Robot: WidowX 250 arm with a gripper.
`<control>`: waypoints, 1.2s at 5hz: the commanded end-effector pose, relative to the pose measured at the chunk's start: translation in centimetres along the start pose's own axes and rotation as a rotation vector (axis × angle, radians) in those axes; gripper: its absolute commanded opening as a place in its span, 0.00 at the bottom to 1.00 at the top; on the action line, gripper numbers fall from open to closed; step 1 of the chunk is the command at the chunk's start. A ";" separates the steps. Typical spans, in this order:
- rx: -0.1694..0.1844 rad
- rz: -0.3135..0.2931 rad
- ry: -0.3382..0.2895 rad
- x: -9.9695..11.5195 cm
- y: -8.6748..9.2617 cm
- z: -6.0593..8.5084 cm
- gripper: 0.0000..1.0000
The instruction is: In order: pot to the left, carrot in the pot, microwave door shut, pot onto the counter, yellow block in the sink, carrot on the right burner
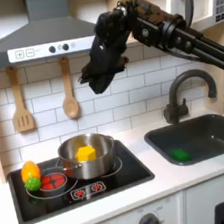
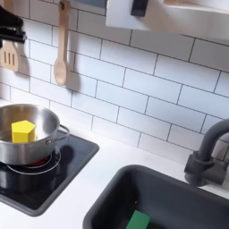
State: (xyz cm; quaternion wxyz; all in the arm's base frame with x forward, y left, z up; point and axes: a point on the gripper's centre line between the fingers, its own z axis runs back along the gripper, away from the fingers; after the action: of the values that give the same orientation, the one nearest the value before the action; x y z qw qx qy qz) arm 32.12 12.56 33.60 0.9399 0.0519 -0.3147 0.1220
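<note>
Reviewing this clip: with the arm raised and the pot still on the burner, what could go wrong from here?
The small orange-yellow toy carrot with a green tip lies at the cooktop's edge on the first exterior view's left, so a sliding pot could push it off. The shiny round steel pot already holds the plain yellow block, leaving plenty of room. The black gripper hangs high near the wooden spoon and could snag it descending.

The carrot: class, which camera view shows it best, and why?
The first exterior view. There the carrot lies whole at the cooktop's left edge in that view, beside the pot. The second exterior view frames the pot with the yellow block, with no carrot visible.
</note>
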 end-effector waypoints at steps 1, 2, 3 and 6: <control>0.003 -0.017 -0.072 2.5 0.6 0.0 0.00; 0.005 -0.018 -0.097 3.5 1.1 0.0 0.00; 0.000 -0.023 -0.118 4.3 1.2 0.1 0.00; -0.024 -0.043 -0.190 6.7 0.5 1.0 0.00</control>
State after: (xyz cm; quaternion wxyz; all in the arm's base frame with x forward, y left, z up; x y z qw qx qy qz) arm 36.49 14.49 38.29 0.9093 0.0597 -0.4006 0.0959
